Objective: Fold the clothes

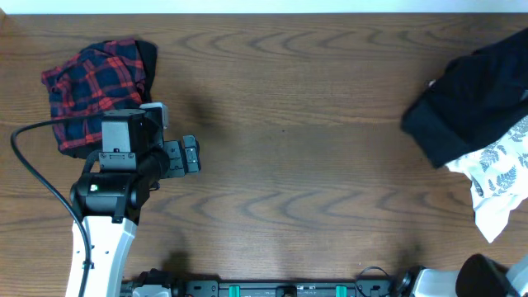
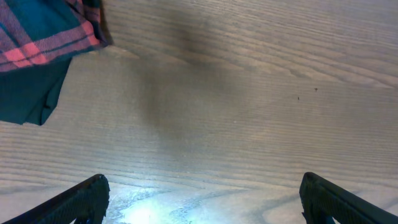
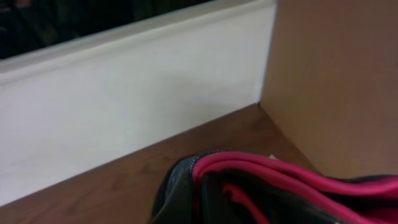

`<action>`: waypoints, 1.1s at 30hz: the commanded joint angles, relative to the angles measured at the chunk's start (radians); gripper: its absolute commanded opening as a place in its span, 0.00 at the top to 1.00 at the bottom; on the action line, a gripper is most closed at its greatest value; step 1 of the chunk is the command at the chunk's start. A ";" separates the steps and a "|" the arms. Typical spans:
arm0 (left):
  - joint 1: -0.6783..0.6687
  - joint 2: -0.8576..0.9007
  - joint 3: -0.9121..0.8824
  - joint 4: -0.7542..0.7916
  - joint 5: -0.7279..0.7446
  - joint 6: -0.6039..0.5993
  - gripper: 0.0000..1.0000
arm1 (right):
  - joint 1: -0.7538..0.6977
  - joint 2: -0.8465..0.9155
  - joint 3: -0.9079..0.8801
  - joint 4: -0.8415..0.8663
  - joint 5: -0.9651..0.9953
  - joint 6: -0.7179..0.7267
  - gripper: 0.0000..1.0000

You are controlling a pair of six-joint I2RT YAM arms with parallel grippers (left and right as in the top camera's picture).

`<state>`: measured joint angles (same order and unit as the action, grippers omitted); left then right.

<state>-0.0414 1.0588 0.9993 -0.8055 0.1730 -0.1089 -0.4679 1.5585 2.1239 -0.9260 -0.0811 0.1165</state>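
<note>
Two grippers, two different states. My left gripper stands spread wide and empty, with only bare table between its fingers. My right gripper is closed. Its fingers are out of the overhead view, but they pinch cloth. From that right gripper hangs black cloth with a coral-pink band, which I take for the waistband of the leggings.

Out from the left gripper, ahead and to its left and not touching it, sits the plaid piece. It is folded into a squarish packet, with darker cloth showing at its edge. Well apart from it, on my right side, the black leggings hang from the gripper. They overlap the white leaf-print top, which is itself creased and skewed.

Only the plaid piece looks folded to me, with squared edges. I judge the job partly done, with the leggings and the white top left to spread and fold.
</note>
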 commanded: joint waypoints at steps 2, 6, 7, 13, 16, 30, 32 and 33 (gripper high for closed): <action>-0.005 0.001 0.020 -0.004 -0.002 -0.010 0.02 | -0.008 0.023 0.058 0.033 -0.122 -0.025 0.99; -0.005 0.001 0.019 -0.006 -0.002 -0.010 0.02 | 0.035 0.056 0.057 0.000 -0.190 -0.050 0.99; -0.005 0.001 0.019 -0.006 -0.002 -0.010 0.02 | 0.051 0.066 0.057 -0.009 -0.205 -0.074 0.99; -0.005 0.001 0.019 -0.006 -0.002 -0.010 0.02 | 0.227 0.127 0.057 -0.035 -0.207 -0.128 0.99; -0.005 0.001 0.019 -0.006 -0.002 -0.010 0.02 | 0.341 0.166 0.057 -0.053 -0.195 -0.134 0.99; -0.005 0.001 0.019 -0.006 -0.002 -0.010 0.02 | 0.871 0.511 0.056 -0.148 0.042 -0.121 0.34; -0.005 0.001 0.019 -0.006 -0.002 -0.009 0.02 | 0.902 0.531 0.056 -0.163 0.041 -0.188 0.32; -0.005 0.001 0.019 -0.006 -0.002 -0.009 0.02 | 0.914 0.533 0.056 -0.168 0.052 -0.214 0.29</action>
<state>-0.0414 1.0588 0.9993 -0.8082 0.1730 -0.1089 0.4225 2.0979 2.1605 -1.0866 -0.0628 -0.0242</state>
